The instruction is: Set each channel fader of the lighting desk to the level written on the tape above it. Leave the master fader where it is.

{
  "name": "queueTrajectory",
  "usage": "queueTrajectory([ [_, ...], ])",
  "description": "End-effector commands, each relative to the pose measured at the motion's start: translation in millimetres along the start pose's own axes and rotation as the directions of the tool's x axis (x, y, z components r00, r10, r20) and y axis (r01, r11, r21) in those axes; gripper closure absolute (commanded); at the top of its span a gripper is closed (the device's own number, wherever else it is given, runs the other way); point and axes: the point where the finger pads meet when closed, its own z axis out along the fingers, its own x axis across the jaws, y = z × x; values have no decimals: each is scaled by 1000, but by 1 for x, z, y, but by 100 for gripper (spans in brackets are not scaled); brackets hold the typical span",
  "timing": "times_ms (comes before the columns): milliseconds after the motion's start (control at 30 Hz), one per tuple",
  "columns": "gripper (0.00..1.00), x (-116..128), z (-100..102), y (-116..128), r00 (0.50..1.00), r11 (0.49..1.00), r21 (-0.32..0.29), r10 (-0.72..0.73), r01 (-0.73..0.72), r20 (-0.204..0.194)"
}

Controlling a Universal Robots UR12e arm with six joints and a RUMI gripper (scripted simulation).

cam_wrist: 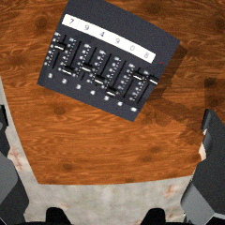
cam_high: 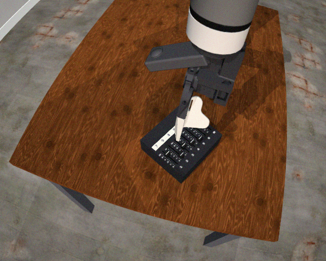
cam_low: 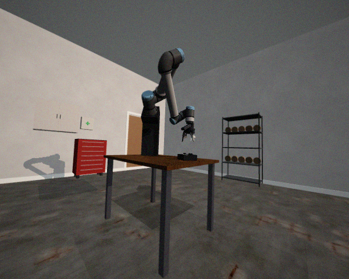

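Seven faders: their exact levels are hard to read.
Tape point(cam_wrist: 109, 37): white, reads 7 9 4 9 0 8.
Desk point(cam_wrist: 141, 37): black, on the table point(cam_high: 73, 112).
Gripper point(cam_high: 189, 123): spread wide above the desk, holding nothing.

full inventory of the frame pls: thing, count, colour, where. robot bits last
Lighting desk: 1, black, on the table under the claw.
Tape strip: 1, white, along the desk's far edge, reads 7 9 4 9 0 8.
Faders: 7 in a row, black with pale caps, below the tape; the end one has no number above it.
Table: 1, brown wood top, dark legs, mid-room.
Tool cabinet: 1, red, by the left wall.
Shelf rack: 1, black, by the right wall, tan rolls on two shelves.
Door: 1, brown, behind the arm.
Wall cabinet: 1, pale, left wall.
First-aid box: 1, white with green cross.
Arm: 1, grey with blue caps, on a dark pedestal.
Claw: 1, open, empty, above the desk.
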Motion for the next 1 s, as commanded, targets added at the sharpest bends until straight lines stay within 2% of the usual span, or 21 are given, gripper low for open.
queueTrajectory([
  [0,0,3,-11,-1,997,997,-27,-77,77,10],
  [567,0,1,-8,1,999,999,-20,-48,48,7],
  [767,0,-8,3,17,992,992,25,124,-124,1],
  [967,0,-20,15,41,941,938,80,337,-337,21],
])
